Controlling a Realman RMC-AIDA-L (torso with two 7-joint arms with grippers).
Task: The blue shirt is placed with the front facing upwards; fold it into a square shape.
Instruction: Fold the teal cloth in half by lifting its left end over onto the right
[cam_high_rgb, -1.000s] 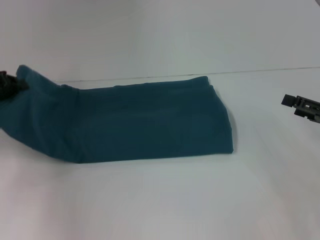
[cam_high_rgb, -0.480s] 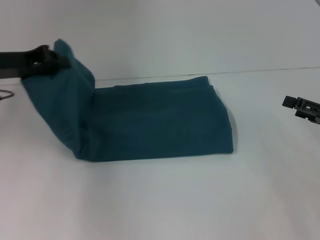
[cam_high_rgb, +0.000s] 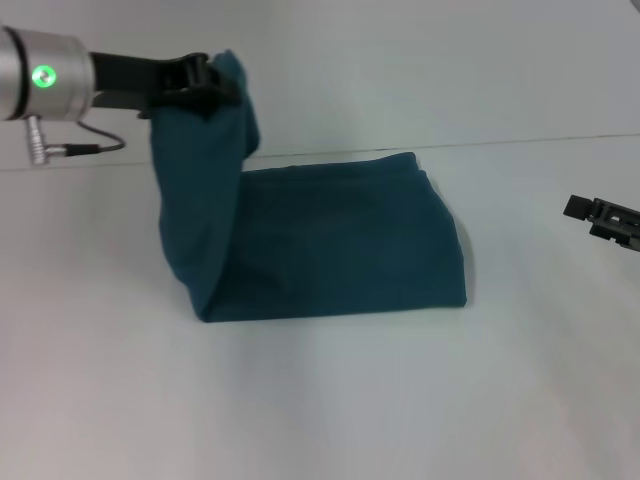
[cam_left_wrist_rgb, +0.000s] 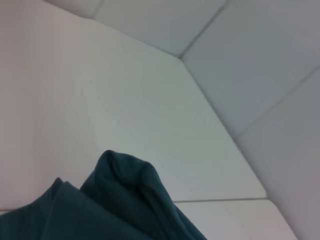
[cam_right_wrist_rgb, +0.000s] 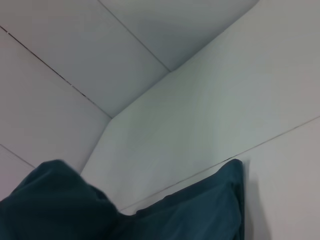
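Left end effector (cam_high_rgb: 212, 82), at the tip of a silver-cuffed arm with a green light, is clenched on one end of the blue shirt (cam_high_rgb: 330, 240) and holds that end raised above the white bench (cam_high_rgb: 320, 400). From the grip the cloth hangs almost straight down as a tall fold, then bends and runs away from the left end effector toward the robot's right, lying flat on the bench as a long folded band. Its long axis runs left to right across the bench, and its far end stops short of the right end effector (cam_high_rgb: 604, 216). That one hangs apart from the shirt at the right edge of the head view, touching nothing; whether it is released or clenched cannot be told.

No lettering, brand or tag can be read on the cloth in any view; only plain teal fabric shows.

Left wrist view shows a bunched ridge of the shirt (cam_left_wrist_rgb: 125, 200) close below the camera; right wrist view shows the folded band's corner (cam_right_wrist_rgb: 220, 195) against the bench.
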